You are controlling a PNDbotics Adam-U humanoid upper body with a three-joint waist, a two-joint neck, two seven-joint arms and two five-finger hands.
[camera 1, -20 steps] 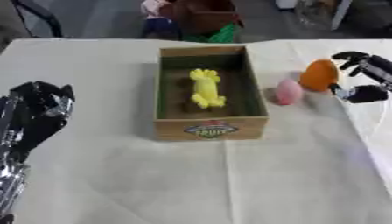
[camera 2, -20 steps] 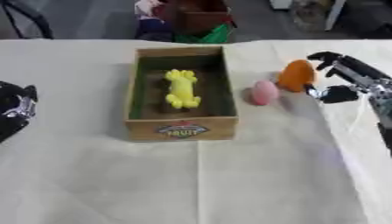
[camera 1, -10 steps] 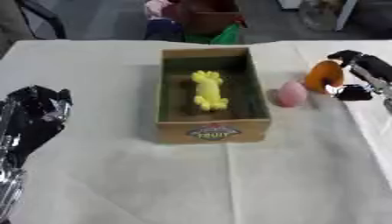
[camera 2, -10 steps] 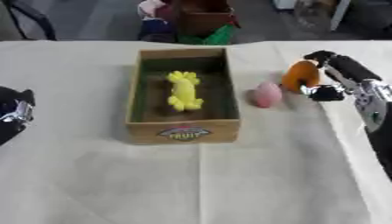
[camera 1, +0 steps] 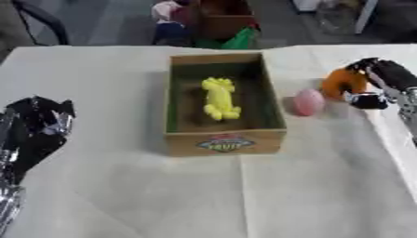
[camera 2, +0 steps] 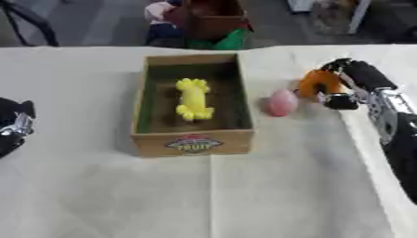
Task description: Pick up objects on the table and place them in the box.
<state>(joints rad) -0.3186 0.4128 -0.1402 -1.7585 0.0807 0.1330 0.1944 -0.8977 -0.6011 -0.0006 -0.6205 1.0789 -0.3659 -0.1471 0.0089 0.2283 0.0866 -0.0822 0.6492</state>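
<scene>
A shallow brown cardboard box (camera 1: 225,140) stands mid-table with a yellow toy (camera 1: 218,98) lying inside it. Just right of the box, a pink round object (camera 1: 309,102) rests on the cloth. Further right is an orange object (camera 1: 339,83). My right hand (camera 2: 363,78) comes in from the right, fingers curled over the top of the orange object and thumb against its lower right side. My left hand (camera 1: 36,126) hovers mostly closed at the lower left, away from everything.
A white cloth (camera 1: 244,195) covers the table. Beyond the far edge stand a brown crate (camera 1: 226,18), something green (camera 1: 242,40) and a small colourful figure (camera 1: 169,21). My right forearm lies along the table's right side.
My right hand has moved left onto the orange object and its fingers have closed around it. The pink object, box and left hand have stayed put.
</scene>
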